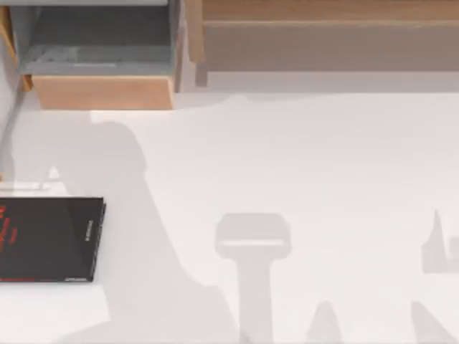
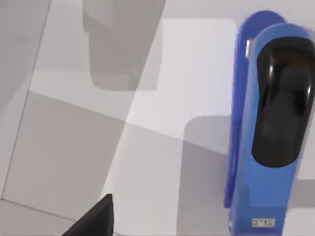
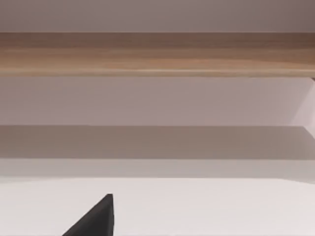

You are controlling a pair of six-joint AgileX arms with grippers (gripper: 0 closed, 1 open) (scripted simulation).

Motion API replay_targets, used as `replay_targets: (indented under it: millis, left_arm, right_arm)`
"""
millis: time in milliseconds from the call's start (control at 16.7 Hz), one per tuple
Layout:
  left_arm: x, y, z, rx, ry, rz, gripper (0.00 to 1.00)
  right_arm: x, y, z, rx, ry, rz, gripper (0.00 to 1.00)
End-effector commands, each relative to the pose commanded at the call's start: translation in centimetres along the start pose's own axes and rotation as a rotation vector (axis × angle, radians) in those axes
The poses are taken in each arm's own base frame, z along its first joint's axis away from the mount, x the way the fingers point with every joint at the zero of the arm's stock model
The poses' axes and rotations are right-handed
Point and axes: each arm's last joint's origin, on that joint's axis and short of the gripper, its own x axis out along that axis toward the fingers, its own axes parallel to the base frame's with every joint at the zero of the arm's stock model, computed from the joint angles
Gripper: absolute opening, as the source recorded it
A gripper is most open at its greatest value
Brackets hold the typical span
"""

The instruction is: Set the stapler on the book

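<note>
Approach: hanging the left gripper (image 2: 96, 221) above the white table (image 1: 308, 158), clear of the stapler (image 2: 270, 128) and not touching it; failing to tell from here whether open or clamped. Seeing the stapler lying lengthwise on the table just beside the gripper's line, blue body with a dark glossy top piece. Judging it light, rigid and smooth-shelled, so likely slippery; aiming to pinch across the two long blue sides near mid-length, not over the rounded top. Finding the book (image 1: 46, 240) flat at the table's left edge, nothing resting on it. Keeping the right gripper (image 3: 96, 221) parked facing the wooden shelf (image 3: 157, 54), state likewise untellable.
</note>
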Motion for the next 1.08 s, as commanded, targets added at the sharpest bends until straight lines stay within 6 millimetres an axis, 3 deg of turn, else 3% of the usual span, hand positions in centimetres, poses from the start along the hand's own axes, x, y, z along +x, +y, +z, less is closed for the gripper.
replay_targets:
  millis: [300,600,1080]
  left_arm:
    - [5.3,-1.0,0.8,-0.002,-0.005,0.004,1.0]
    - [5.8,-1.1,0.7,-0.001,-0.001,0.004,1.0]
    - [5.8,-1.1,0.7,-0.001,-0.001,0.004,0.4]
  right_arm:
    - [0.0,0.0,0.0,0.0,0.0,0.0,1.0]
    - [0.0,0.0,0.0,0.0,0.0,0.0,1.0]
    - [0.0,0.0,0.0,0.0,0.0,0.0,1.0]
